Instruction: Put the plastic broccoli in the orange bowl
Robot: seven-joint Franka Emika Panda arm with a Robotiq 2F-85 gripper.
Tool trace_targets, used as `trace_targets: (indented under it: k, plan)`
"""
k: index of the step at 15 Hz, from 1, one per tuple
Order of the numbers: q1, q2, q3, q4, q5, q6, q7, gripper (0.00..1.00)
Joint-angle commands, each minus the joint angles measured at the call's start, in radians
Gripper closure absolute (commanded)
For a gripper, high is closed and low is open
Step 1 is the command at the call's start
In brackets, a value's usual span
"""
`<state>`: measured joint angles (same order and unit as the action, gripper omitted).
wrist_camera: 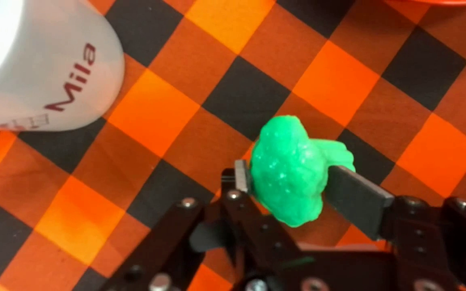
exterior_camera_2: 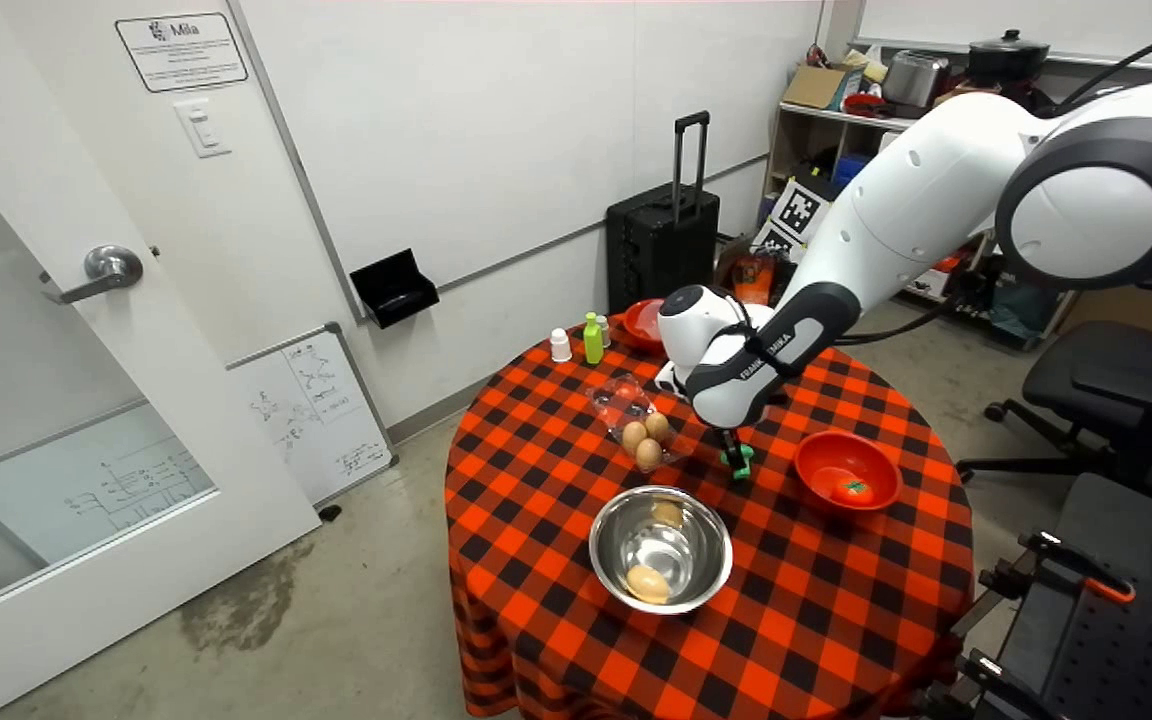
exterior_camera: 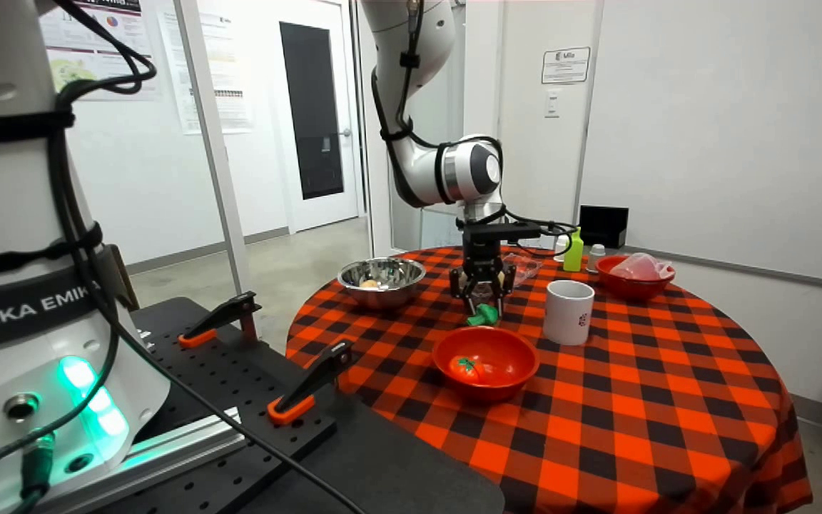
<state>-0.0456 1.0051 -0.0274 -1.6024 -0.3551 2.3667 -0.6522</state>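
Observation:
The bright green plastic broccoli (wrist_camera: 287,173) lies between my two fingertips in the wrist view. It also shows in both exterior views (exterior_camera: 484,315) (exterior_camera_2: 739,471), low at the table. My gripper (exterior_camera: 486,311) points down, with one pad beside the broccoli's head and the other where head meets stem. It is still closing on the broccoli; whether the broccoli touches the cloth I cannot tell. The glossy orange bowl (exterior_camera: 500,360) stands close by, on the robot-base side, and holds a toy tomato (exterior_camera: 465,369). It also shows in the exterior view (exterior_camera_2: 841,455); its edge shows in the wrist view (wrist_camera: 455,2).
A white mug (exterior_camera: 568,312) stands beside the gripper, also in the wrist view (wrist_camera: 83,76). A silver bowl (exterior_camera_2: 706,550) holds egg-like items. A clear carton (exterior_camera_2: 621,400) with eggs lies near the arm. Bottles (exterior_camera: 573,251) and a smaller red bowl (exterior_camera: 628,287) stand farther back.

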Motion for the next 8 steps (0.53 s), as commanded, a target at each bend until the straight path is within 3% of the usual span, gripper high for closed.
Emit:
trace_targets:
  k: [1, 4, 8]
  plan:
    - [-0.006, 0.030, 0.004, 0.051, -0.003, -0.032, 0.012, 0.79]
    - [-0.015, 0.020, 0.011, 0.050, 0.004, -0.047, 0.002, 0.86]
    - [-0.059, -0.050, 0.022, 0.015, 0.024, -0.076, -0.032, 0.86]
